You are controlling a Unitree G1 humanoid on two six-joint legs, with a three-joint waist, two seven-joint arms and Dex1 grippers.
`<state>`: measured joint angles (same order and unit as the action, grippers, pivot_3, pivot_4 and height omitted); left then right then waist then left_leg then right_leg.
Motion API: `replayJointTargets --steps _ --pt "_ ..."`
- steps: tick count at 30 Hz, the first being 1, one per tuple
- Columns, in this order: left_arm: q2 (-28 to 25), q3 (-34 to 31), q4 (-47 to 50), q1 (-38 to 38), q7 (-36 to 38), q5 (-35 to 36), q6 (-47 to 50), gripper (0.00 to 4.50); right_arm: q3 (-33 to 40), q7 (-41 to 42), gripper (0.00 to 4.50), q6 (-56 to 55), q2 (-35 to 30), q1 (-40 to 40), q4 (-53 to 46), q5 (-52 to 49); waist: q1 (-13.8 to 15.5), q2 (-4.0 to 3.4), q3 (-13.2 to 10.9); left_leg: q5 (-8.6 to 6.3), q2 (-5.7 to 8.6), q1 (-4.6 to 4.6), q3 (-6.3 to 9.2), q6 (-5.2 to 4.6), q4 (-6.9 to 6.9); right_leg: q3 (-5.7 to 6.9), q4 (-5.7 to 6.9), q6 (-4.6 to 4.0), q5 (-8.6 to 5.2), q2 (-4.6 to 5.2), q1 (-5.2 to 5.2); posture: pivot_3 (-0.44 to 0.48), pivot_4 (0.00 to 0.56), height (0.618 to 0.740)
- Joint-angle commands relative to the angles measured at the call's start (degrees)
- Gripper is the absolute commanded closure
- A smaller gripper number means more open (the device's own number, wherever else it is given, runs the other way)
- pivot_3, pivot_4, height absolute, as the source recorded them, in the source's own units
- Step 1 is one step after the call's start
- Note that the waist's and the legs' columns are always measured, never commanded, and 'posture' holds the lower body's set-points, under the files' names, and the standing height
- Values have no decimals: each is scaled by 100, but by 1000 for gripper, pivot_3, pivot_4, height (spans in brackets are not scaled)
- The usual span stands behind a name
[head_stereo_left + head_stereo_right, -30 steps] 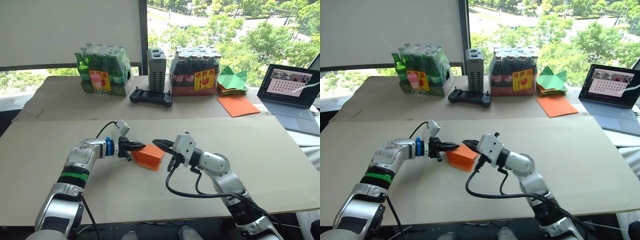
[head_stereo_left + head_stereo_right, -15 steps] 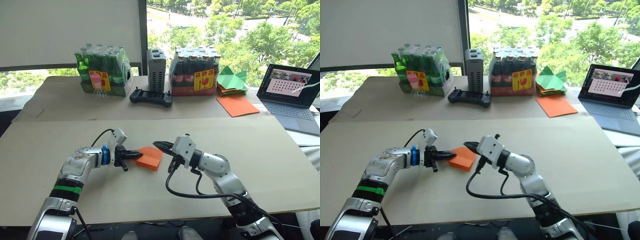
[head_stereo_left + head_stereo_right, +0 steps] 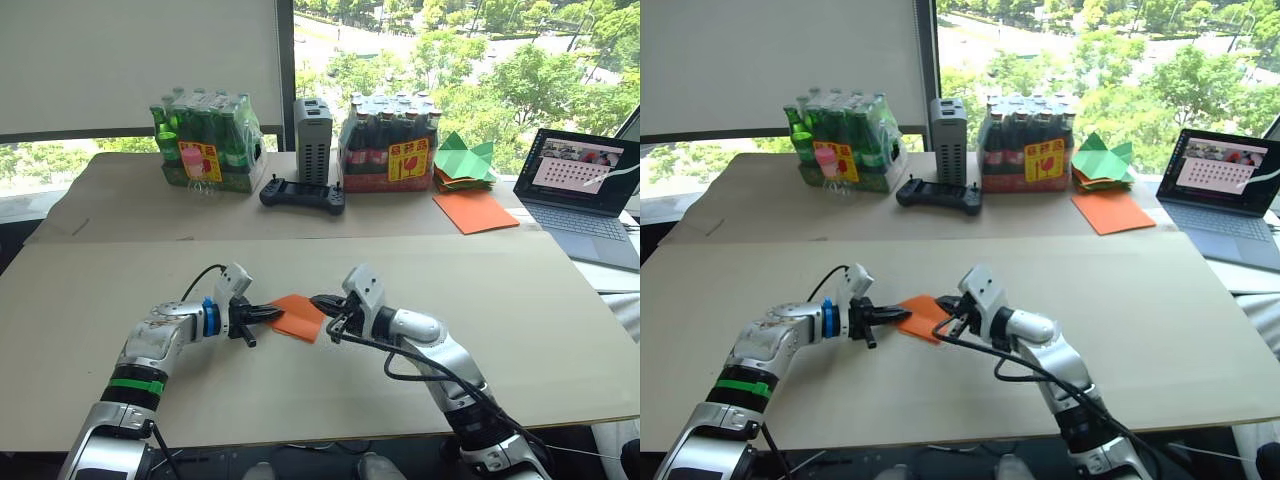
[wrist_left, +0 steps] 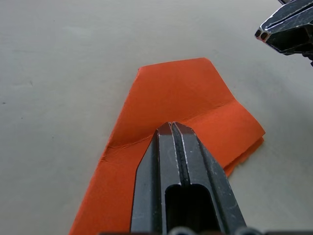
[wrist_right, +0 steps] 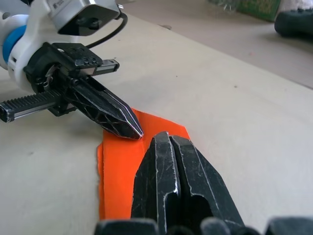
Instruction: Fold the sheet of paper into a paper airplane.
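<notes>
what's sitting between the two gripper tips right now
The folded orange sheet of paper lies flat on the table between them. In the eye views the left gripper presses its left edge, and the right gripper hovers near its right edge.

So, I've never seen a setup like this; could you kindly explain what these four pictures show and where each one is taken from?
It is a humanoid robot working at a table. Two pictures come from a stereo camera on its head, looking down over both arms. The other two come from cameras on its wrists, looking along each gripper's black fingers. Between the arms lies the sheet of paper, orange and partly folded, flat on the table. The left gripper and right gripper are both shut, with the left one's tips pressed down on the paper rather than gripping it. At the far side stand bottle packs, a controller, green and orange paper and a laptop.
</notes>
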<state>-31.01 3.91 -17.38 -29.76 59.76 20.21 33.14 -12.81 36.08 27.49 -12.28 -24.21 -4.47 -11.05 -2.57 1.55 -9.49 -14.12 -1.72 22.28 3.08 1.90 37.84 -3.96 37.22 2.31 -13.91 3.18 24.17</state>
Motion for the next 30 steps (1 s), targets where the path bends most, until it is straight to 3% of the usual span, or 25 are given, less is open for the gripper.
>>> replayJointTargets --steps 1,6,19,30 --pt "-46 -10 42 44 -15 -72 -43 4500 290 -194 4446 608 125 -127 -309 -361 -3 0 0 0 0 0 0 0 0 0 1 0 0 0 0 0 150 740" --pt "-150 -30 224 214 26 -32 -9 4500 468 -381 4446 1121 194 -130 -366 -556 -15 -1 1 0 -1 0 -1 0 0 0 1 0 0 0 1 0 150 740" --pt "-204 46 394 474 28 -98 -67 4500 735 -732 183 1890 369 -178 -341 -941 -13 -2 1 0 -1 -2 -1 0 0 0 1 0 0 0 0 0 150 740" --pt "-209 64 421 497 23 -112 -108 4500 936 -962 57 2465 606 -256 -181 -1255 -13 -2 2 0 -1 -2 -1 0 0 0 1 0 0 -1 0 0 150 740"
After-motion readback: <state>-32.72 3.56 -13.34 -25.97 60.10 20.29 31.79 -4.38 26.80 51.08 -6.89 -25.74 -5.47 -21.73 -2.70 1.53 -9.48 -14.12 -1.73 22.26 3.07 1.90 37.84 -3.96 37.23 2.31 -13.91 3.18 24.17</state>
